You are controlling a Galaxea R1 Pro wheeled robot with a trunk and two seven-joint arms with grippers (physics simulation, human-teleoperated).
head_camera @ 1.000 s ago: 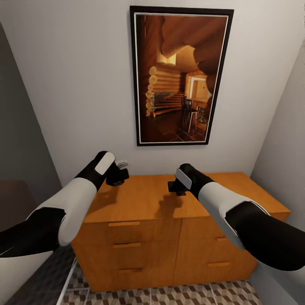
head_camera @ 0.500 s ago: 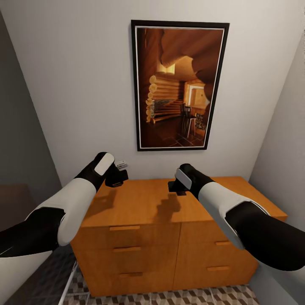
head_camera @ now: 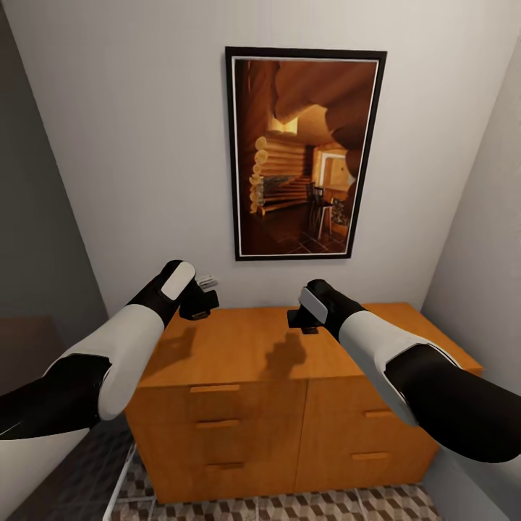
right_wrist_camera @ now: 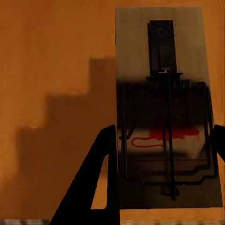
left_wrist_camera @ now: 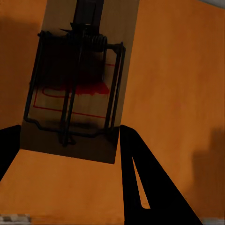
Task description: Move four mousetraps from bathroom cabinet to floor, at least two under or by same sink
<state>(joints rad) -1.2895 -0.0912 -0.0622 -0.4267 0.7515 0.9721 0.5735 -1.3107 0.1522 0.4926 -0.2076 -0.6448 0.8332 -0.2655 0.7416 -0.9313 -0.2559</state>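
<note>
The orange-brown cabinet stands against the wall, its drawers shut. My left gripper hovers above the cabinet top's left rear corner, shut on a mousetrap, a tan board with dark wire and a red mark. That trap sits between the black fingers, and its pale end pokes out in the head view. My right gripper hangs over the middle of the top, shut on a second mousetrap. Cube-patterned bathroom floor shows below the cabinet. The sink is out of view.
A framed picture of a log cabin interior hangs on the white wall above the cabinet. Walls close in on both sides. A dark shower floor lies at the lower left behind a pale sill.
The whole head view has shifted: the cabinet and picture now sit lower and look a little smaller. Both arms keep the same pose, each still holding its trap.
</note>
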